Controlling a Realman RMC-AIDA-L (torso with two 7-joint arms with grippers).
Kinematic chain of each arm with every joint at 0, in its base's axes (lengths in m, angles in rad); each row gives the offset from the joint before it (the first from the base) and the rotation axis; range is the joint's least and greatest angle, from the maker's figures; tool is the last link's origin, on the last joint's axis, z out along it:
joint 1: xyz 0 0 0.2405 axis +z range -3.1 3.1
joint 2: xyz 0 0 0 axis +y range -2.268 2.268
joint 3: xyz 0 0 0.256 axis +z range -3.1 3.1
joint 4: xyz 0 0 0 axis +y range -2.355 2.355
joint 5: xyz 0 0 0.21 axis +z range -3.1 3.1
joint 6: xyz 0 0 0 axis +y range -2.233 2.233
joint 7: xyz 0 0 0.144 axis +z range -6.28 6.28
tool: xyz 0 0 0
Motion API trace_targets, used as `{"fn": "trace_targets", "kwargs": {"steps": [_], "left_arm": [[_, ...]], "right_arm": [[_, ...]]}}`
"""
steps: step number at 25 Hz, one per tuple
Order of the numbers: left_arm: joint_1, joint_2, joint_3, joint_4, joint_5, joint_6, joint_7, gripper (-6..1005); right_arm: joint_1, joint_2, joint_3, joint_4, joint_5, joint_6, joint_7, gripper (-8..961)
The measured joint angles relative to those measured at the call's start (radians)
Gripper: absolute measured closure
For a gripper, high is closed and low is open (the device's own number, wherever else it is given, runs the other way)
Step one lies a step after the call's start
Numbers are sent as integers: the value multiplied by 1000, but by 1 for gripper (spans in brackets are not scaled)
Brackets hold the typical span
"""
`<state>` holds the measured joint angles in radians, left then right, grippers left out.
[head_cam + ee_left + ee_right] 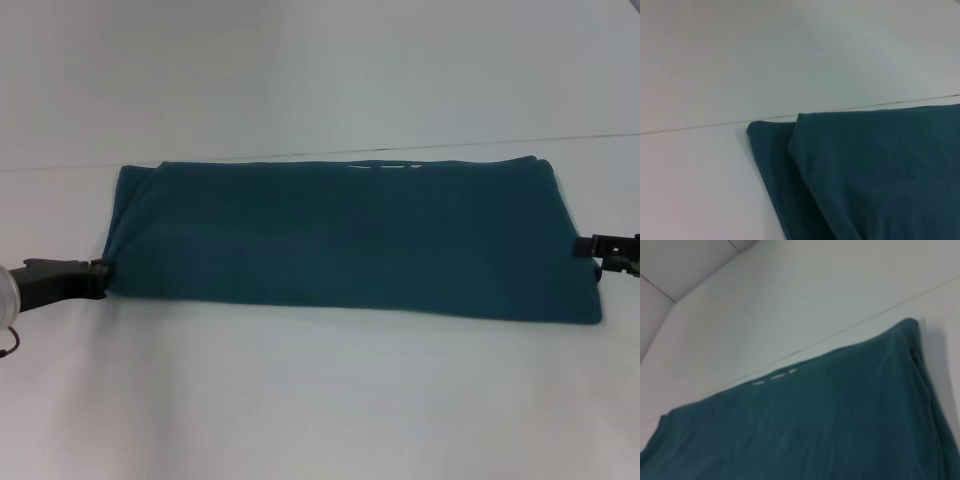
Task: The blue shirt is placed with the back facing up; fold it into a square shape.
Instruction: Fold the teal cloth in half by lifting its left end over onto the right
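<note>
Two grippers flank the blue shirt [345, 240], folded into a long band: left gripper [100, 277] touching its left edge, right gripper [585, 246] at its right edge; finger state of the left gripper cannot be told, right gripper open

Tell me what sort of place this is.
Probably a lab or test bench set up for folding clothes. A plain white table holds only the blue shirt, folded into a long band, with the left gripper and right gripper at its two ends.

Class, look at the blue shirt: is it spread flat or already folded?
Folded, though not yet square: the blue shirt lies as a long band, no sleeves showing, and the left wrist view shows one layer over another at its end.
</note>
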<state>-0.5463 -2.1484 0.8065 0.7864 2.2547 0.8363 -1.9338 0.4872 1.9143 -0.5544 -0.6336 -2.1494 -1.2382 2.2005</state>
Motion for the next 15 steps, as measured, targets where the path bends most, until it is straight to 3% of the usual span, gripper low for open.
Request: {"fn": "trace_targets", "kwargs": {"steps": [15], "left_arm": [[-6,2,2,8,0,3,-1,975]], "right_arm": [[-6,3,0,32,-75,30,27,225]]}}
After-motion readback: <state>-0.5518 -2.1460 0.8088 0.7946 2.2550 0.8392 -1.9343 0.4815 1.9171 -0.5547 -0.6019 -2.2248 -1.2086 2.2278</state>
